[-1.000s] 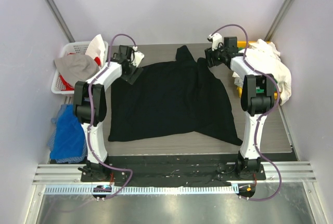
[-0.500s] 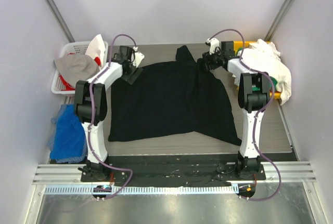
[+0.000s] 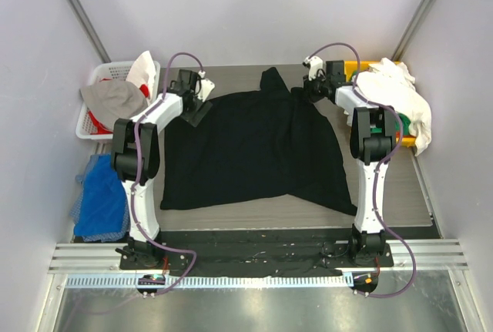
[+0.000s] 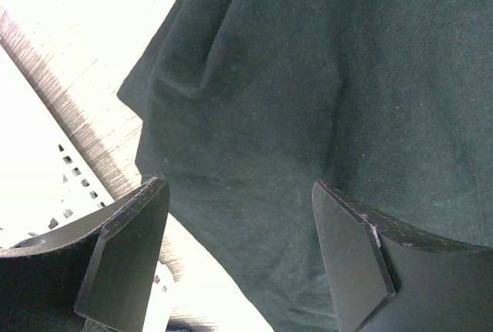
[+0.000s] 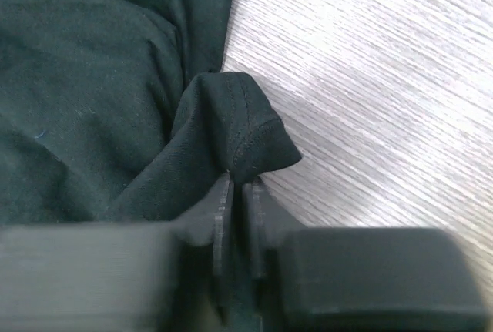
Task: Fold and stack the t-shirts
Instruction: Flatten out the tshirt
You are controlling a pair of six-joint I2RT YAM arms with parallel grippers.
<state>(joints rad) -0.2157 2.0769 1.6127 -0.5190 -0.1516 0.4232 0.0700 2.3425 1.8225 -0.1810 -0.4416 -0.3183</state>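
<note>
At the far left a white basket (image 3: 94,120) holds crumpled clothes, with a blue cloth (image 3: 100,201) lying nearer the arm bases. The left pincer (image 4: 239,228) stands wide open over the far left corner of the black t-shirt (image 3: 254,147) and grips nothing. The shirt is spread flat across the middle of the wood-grain tabletop (image 5: 385,62), one sleeve pointing away from the arms. At the shirt's far right corner, the right pincer (image 5: 237,193) is pinched tight on a small raised fold of its hem. A heap of white clothes (image 3: 397,93) lies at the right edge.
</note>
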